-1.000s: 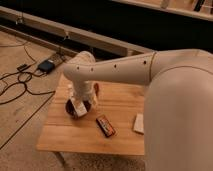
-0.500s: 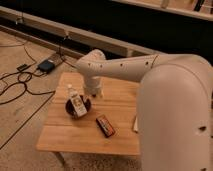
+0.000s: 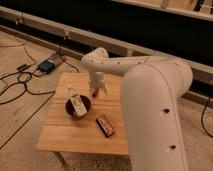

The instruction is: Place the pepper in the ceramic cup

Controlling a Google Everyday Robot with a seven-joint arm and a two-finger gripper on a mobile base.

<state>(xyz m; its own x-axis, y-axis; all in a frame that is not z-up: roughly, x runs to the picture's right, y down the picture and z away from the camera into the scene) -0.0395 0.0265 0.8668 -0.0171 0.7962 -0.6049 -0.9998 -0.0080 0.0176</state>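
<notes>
Wooden table [image 3: 60,137] carries dark bowl [image 3: 88,101]. Small white printed carton [image 3: 76,106] stands inside it, as we judge. Gripper [image 3: 96,91] hangs just beside bowl, above tabletop, jaws spread wide. Small reddish spot at its tips we take for pepper [image 3: 94,93]; firm hold we cannot confirm. Our advice: secure pepper first, carry it over cup mouth, centre, lower close before release, so it lands in cup. Keep wrist off carton: tall, likely tips. Packet [image 3: 105,125] lies apart, nearer front edge.
</notes>
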